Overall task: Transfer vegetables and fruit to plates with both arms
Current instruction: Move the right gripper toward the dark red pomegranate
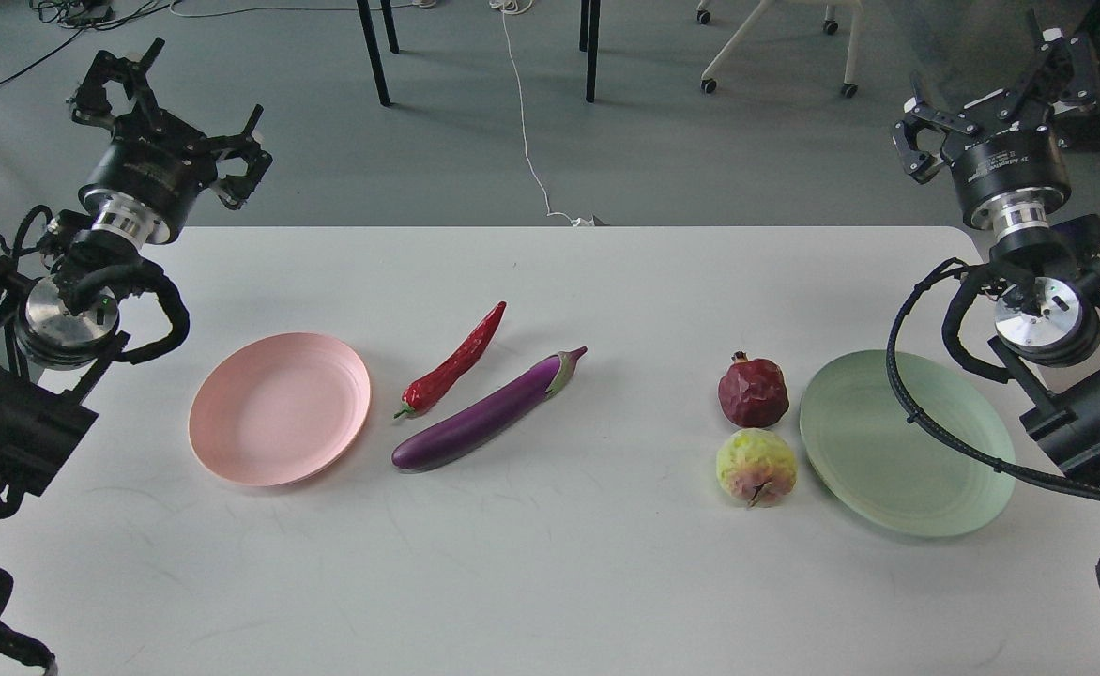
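Head view: left gripper [171, 111] and right gripper [991, 101] raised beyond the white table's [569, 582] far corners, fingers spread, holding nothing. Below and inward of the left gripper, pale pink round plastic plate [279, 408], then wrinkled red chili pepper [454, 362] and glossy purple eggplant [489, 411]. Below the right gripper, pale mint ringed plate [907, 443], with dark red pomegranate [754, 391] and bumpy yellow-green fruit [756, 466] just inward.

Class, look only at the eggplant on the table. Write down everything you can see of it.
The eggplant is long, slender and glossy purple, with a greenish cap and short stem at its far right end. It looks smooth, like plastic, and whole. It lies flat on the white table, slanting from near left to far right, between the pink plate and the pomegranate. The red chili lies beside it, roughly parallel, apart. Nothing grips it.
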Robot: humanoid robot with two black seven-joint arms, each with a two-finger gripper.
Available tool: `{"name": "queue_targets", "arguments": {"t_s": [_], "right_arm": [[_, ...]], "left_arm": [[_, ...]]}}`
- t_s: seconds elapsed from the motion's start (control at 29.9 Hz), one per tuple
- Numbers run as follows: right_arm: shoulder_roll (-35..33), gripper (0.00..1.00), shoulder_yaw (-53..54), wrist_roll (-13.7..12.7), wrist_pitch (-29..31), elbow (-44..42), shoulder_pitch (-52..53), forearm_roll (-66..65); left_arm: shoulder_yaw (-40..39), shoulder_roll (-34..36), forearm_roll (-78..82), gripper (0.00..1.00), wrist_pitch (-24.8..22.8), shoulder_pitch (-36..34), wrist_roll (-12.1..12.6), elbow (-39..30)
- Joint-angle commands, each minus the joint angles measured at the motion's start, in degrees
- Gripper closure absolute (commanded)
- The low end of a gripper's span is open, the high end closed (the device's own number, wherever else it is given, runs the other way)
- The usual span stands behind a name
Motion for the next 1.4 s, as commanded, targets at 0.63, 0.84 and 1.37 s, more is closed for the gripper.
{"name": "queue_targets", "arguments": {"t_s": [0.63, 0.84, 1.37], "right_arm": [[1.60, 0.01, -67.45, 0.13, 6.03, -2.62, 42.41, -18.32], [9.24, 0.01, -90.73, 0.39, 6.29, 0.71, 51.81, -24.11], [22.35, 0.08, -119.33, 1.10, 4.01, 3.09, 53.06, -47.33]], "left_arm": [[0.00, 1.57, 0.10, 0.02, -2.02, 1.27, -1.92, 2.89], [0.09, 4.56, 0.10, 0.02, -4.21, 1.45, -2.45, 2.80], [-0.09, 9.22, 0.01, 0.02, -4.39, 3.29, -4.65, 2.28]]}}
